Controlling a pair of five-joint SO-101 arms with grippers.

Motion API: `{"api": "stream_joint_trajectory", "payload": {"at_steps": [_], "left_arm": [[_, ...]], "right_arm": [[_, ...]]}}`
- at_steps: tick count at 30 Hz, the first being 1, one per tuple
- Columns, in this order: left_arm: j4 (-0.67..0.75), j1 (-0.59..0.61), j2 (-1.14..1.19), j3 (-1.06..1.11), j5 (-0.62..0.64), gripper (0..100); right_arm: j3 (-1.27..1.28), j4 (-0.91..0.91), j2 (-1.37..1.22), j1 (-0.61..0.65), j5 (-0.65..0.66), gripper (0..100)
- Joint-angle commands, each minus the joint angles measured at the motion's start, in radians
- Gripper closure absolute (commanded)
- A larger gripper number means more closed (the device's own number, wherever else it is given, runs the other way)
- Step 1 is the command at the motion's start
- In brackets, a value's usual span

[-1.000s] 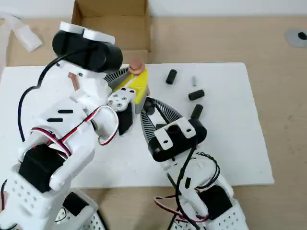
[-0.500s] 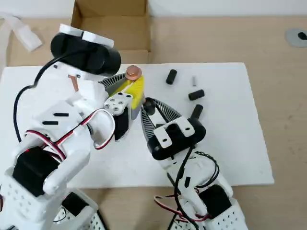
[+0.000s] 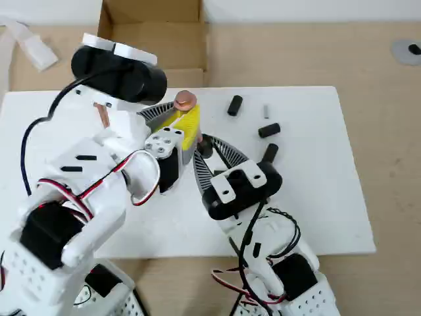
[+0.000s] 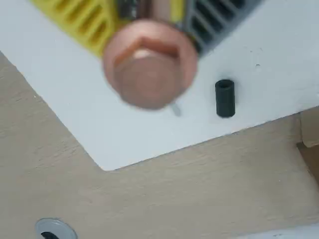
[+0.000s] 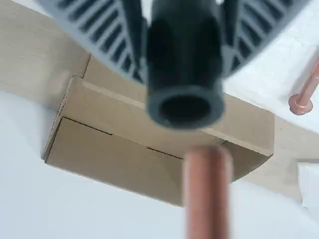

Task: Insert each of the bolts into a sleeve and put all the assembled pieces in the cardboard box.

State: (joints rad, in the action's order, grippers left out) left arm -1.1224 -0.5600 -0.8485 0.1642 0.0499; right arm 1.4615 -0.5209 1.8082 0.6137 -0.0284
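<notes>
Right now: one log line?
left gripper shut on bolt | right gripper shut on sleeve | bolt not yet in sleeve | three loose sleeves

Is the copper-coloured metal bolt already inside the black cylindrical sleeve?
No, the copper-coloured metal bolt ends just outside the open mouth of the black cylindrical sleeve.

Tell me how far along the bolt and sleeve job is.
Done: nothing, the cardboard box shows no pieces. In hand: the left gripper holds a bolt, its tip just short of the sleeve in the right gripper. Left: join them, then the spare bolt and three loose sleeves.
</notes>
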Motion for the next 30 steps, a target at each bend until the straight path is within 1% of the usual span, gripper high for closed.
{"api": "stream_joint_trajectory", "payload": {"at_steps": [1,4,17,24,30], "left_arm": [[0.060,-0.011,-0.010,0.026,0.006,99],[0.078,-0.011,-0.010,0.044,0.006,99],[0.080,-0.011,-0.008,0.046,0.006,99],[0.112,-0.011,-0.010,0.104,0.006,99],[0.117,-0.012,-0.010,0.109,0.006,99]], "right_arm": [[-0.010,0.029,0.068,-0.016,-0.009,98.8],[-0.012,0.029,0.068,-0.016,-0.009,98.8],[-0.012,0.031,0.068,-0.016,-0.009,98.8],[-0.012,0.031,0.068,-0.016,-0.009,98.8],[-0.012,0.031,0.068,-0.016,-0.009,98.8]]}}
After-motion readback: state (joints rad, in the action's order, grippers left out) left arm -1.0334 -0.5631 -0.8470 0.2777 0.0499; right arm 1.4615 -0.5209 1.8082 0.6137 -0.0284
